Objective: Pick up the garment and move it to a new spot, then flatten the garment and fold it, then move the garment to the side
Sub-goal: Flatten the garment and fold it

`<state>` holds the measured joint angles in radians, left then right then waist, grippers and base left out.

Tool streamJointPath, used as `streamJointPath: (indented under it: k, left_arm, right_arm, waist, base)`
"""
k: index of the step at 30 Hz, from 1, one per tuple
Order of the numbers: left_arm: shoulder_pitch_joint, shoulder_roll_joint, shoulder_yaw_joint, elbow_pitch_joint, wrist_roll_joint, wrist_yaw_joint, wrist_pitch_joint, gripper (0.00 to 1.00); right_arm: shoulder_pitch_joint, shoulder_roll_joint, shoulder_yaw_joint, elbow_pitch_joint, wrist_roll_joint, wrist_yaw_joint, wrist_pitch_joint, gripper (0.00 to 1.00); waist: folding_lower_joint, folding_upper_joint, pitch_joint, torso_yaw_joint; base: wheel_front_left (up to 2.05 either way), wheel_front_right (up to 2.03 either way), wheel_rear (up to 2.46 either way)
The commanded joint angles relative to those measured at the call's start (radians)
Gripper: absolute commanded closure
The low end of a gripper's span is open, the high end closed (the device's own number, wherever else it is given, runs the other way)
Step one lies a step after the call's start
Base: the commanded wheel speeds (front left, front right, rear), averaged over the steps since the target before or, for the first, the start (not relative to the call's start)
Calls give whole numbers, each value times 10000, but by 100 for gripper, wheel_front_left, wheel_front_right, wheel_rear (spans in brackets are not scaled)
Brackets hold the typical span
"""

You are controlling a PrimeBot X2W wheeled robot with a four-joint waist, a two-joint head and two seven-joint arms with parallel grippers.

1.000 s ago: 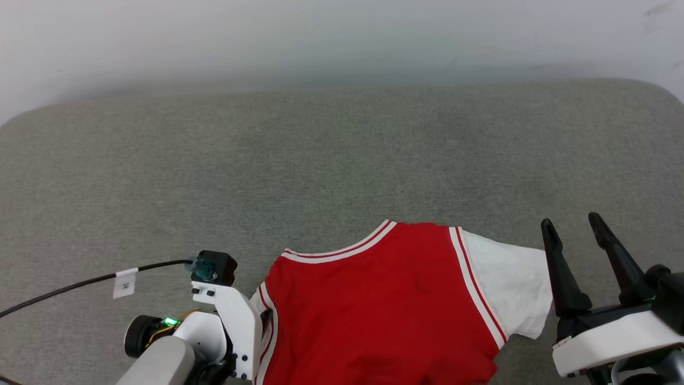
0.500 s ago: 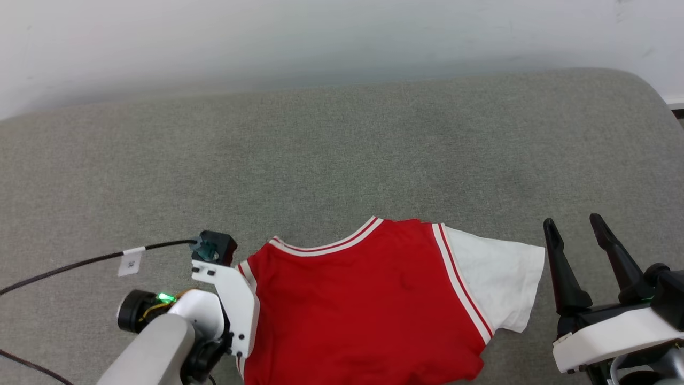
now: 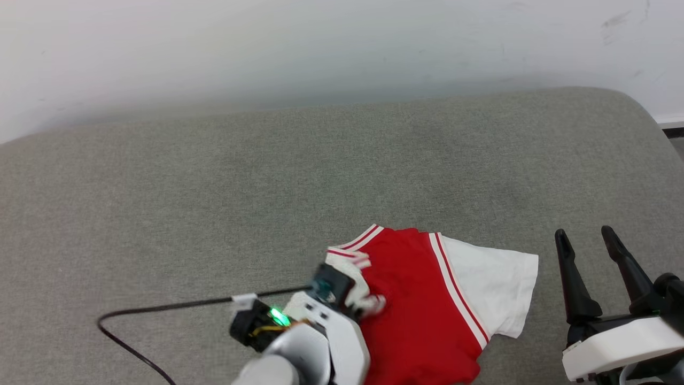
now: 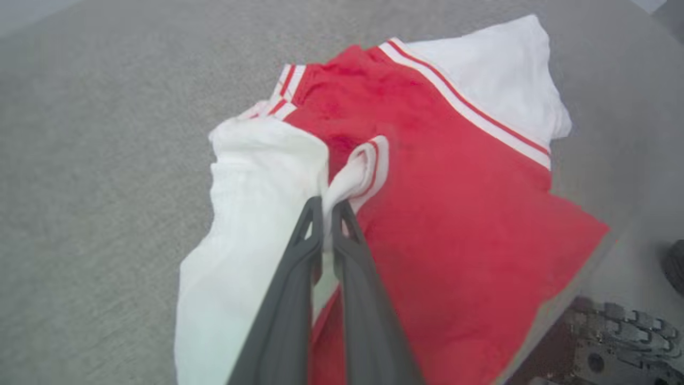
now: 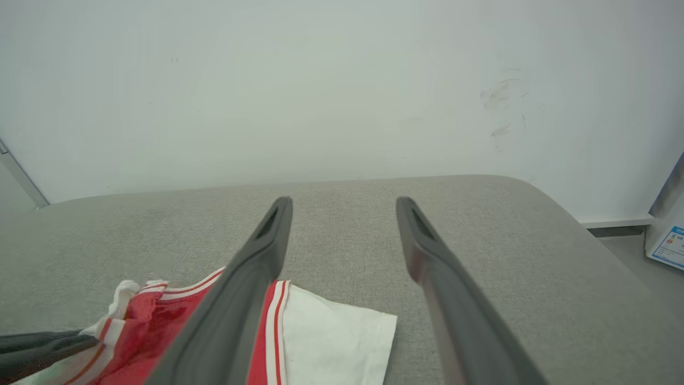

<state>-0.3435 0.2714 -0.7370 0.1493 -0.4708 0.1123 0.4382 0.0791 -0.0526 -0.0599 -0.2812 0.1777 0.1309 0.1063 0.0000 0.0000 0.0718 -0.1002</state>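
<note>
The red jersey (image 3: 422, 321) lies at the near edge of the grey fabric worktop (image 3: 214, 176), right of centre, plain red side up. The left tool (image 4: 326, 206) is clamped on a fold of striped trim (image 4: 368, 160) next to the white left sleeve (image 4: 251, 224), bunched over the red body. The right tool (image 3: 584, 233) stands open just right of the flat right sleeve (image 3: 497, 283), not touching it, gripping nothing

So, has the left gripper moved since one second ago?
Yes. The left gripper, shut on the jersey, has moved to the right, toward the flat white sleeve that lies on the cushion.
</note>
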Motion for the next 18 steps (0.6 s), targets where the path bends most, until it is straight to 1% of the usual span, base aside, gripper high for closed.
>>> streamJointPath:
  k: [1,4,7,8,9,14,18]
  left_arm:
    - [294,-165,-338,109,1,-149,91,100]
    - [646,-474,-893,447,-84,-377,215,100]
    - [789,-660,-1067,773,-144,-478,114,100]
    - [804,-725,-1057,833,-167,-462,25,57]
    - [786,-737,-1042,875,-157,-457,-47,0]
    - [716,-637,-865,447,-116,-407,-536,0]
    - [900,-288,-720,-293,-175,-325,-543,0]
  right_arm:
    - [48,28,-22,-29,-5,-3,5,0]
    - [23,32,-27,-53,39,-3,26,0]
    - [-21,34,-18,-94,62,-3,22,0]
    - [-27,33,-46,-111,60,-3,14,0]
    - [-18,34,-69,-118,67,-3,13,0]
    - [165,35,-96,-137,80,-3,38,0]
    - [293,35,-110,-130,134,-3,71,0]
  waist:
    - [0,0,-11,21]
    - [0,0,-7,52]
    - [0,0,-2,112]
    - [0,0,-10,154]
    - [0,0,-34,195]
    - [0,0,-287,369]
    - [0,0,-527,470]
  base:
    - [0,0,0]
    - [0,0,0]
    - [0,0,0]
    - [0,0,0]
    - [0,0,0]
    - [0,0,0]
    - [0,0,0]
